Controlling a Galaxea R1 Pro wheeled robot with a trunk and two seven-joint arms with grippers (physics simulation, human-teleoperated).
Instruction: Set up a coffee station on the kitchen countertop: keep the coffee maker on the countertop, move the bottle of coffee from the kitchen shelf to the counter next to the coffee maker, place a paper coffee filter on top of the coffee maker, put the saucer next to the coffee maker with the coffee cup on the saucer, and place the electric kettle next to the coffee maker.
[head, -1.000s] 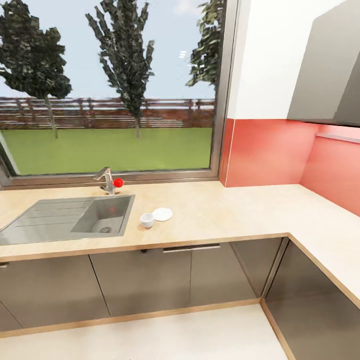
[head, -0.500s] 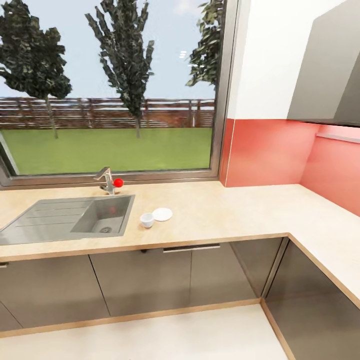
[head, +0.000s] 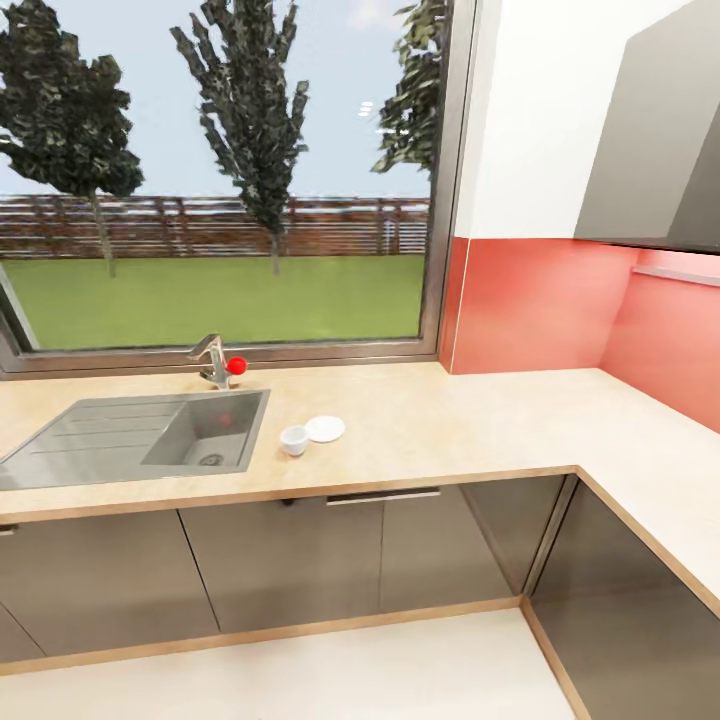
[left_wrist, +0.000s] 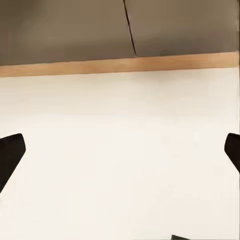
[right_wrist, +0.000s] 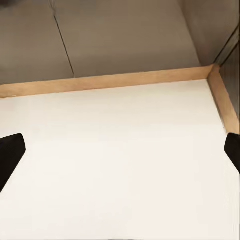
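Note:
The kitchen countertop (head: 470, 430) runs under the window and turns a corner at the right. On it, just right of the sink, stands the white coffee cup (head: 293, 440), with the white saucer (head: 324, 429) beside it and slightly farther back; whether the two touch is unclear. My left gripper (left_wrist: 120, 152) is open over the pale floor, its dark fingertips (left_wrist: 10, 155) at the picture's sides. My right gripper (right_wrist: 120, 155) is also open over the floor, near the cabinet corner. The coffee maker, bottle of coffee, paper coffee filter, electric kettle and kitchen shelf are out of view.
A steel sink (head: 140, 435) with a tap (head: 213, 360) and a red knob sits at the counter's left. Grey cabinet fronts (head: 290, 555) stand below, with a wooden plinth. A red backsplash (head: 540, 305) and a grey wall cabinet (head: 655, 140) are at the right.

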